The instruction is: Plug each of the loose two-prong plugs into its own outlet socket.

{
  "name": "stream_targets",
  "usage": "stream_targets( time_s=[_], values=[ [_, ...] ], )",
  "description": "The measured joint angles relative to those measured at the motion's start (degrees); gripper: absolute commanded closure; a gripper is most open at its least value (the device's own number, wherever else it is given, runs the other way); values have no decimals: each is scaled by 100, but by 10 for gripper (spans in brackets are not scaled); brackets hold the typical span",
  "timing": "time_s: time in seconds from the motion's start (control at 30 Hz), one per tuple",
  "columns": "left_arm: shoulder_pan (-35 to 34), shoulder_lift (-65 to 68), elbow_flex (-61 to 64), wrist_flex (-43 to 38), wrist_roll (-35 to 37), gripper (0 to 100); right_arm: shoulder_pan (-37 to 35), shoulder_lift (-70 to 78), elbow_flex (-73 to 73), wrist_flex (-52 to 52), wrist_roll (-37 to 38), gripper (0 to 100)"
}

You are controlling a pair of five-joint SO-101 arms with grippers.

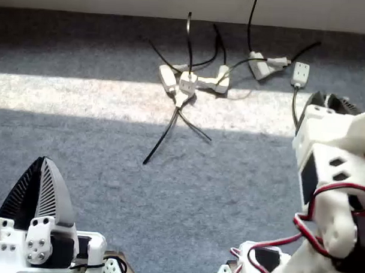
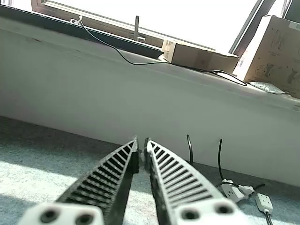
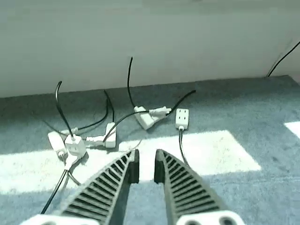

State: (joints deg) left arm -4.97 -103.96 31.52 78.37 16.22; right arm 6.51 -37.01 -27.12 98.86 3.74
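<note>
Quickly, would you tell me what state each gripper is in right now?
Left gripper: closed, holding nothing.
Right gripper: slightly open, holding nothing.

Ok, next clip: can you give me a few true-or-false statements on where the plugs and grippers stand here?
1. Neither the left gripper nor the right gripper holds a plug. True.
2. The plugs' cords are white. False: the cords are black.
3. One socket block lies off to the side of the central cluster. True.
4. The left gripper rests on the cluster. False: it sits well short of it, over bare grey carpet.
</note>
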Motion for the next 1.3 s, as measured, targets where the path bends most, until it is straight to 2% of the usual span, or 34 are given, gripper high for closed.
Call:
stream_targets(
  time_s=[0.1,0.37,0.5,0.57,0.7,0.83,1.07,1.3],
  values=[
    [308,0,0,132,-35,951,-343,-1090,1538,-97,0,936],
    [2330,0,-9,897,-97,955,-633,-3938,5547,-1222,-9,936],
    [2549,0,422,1011,-475,956,-659,-5213,7393,-1741,-9,936],
    [2558,0,791,985,-888,984,-659,-5741,8114,-1943,44,936],
    [2541,0,1618,747,-1380,993,-659,-6505,9152,-2171,712,937],
    [2057,0,2462,211,-1424,993,-659,-6725,10286,-2593,976,937],
    [870,0,4097,-580,-1424,993,-659,-6734,11842,-3270,976,937],
    [659,9,5231,-598,-1424,993,-659,-6725,12290,-3323,1020,937]
  ],
)
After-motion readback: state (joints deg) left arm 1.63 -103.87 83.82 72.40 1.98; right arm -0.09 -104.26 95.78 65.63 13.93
